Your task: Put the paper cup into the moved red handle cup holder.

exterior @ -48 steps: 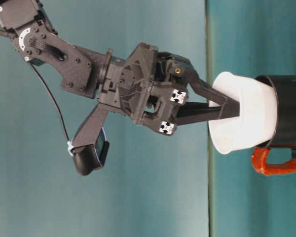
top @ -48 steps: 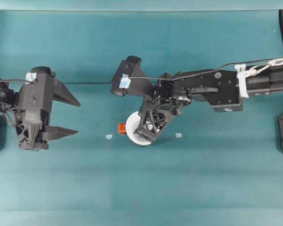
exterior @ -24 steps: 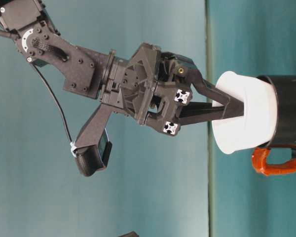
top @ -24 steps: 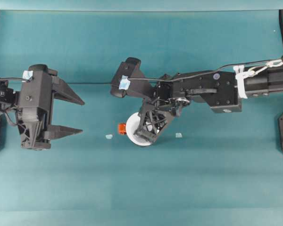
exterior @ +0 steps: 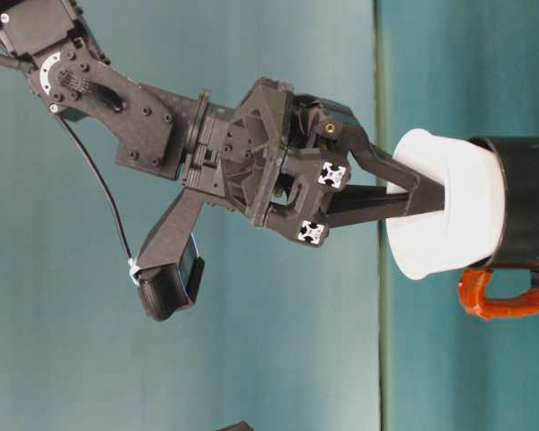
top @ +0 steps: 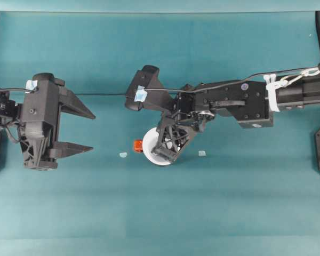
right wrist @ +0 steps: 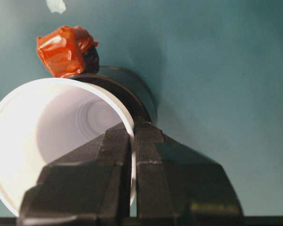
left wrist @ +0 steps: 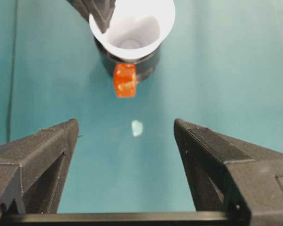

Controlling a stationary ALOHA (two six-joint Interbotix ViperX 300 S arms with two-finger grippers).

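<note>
While the white paper cup [exterior: 445, 205] is sitting partly inside the red handle cup holder [exterior: 525, 202], its wide upper part is still standing out above the holder's rim. The cup is smooth, matte and conical, with a thin rolled lip and a pale greyish bottom seen in the right wrist view. The holder is a glossy black cylinder, and one small orange-red handle with a lumpy, shiny surface is sticking out of its side. There is one cup and one holder, both standing upright on the teal table [top: 229, 202].

The right gripper [right wrist: 132, 141] is pinching the cup's wall: one black plastic finger is lying inside the cup and the other outside, pressed against the lip. The left gripper [top: 82, 132] is resting well apart on the left side of the overhead view, its two pointed black fingers spread wide and holding nothing.

Two small pale scraps are lying on the table, one [top: 123, 154] near the handle and one [top: 202, 153] on the cup's other side.
</note>
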